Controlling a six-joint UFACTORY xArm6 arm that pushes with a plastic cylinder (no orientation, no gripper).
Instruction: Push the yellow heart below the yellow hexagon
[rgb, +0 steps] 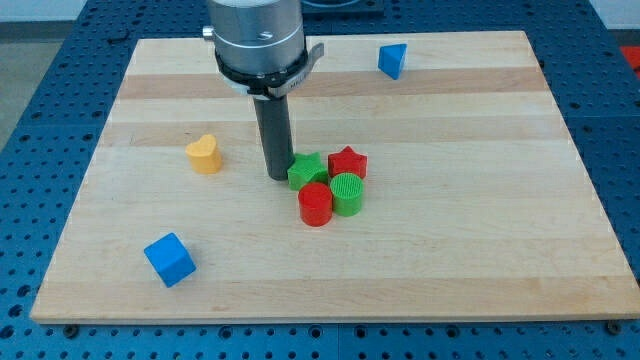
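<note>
The yellow heart (204, 155) lies on the wooden board (450, 250), left of centre. No yellow hexagon shows in the view; the arm's body hides part of the board's top. My tip (277, 176) stands on the board to the right of the heart, about a block's width or more away from it. The tip sits right against the left side of a green star (306, 170).
A red star (347, 161), a green cylinder (347, 193) and a red cylinder (315, 204) cluster with the green star at the centre. A blue cube (169, 259) lies at the bottom left. A blue triangular block (393, 60) lies at the top right.
</note>
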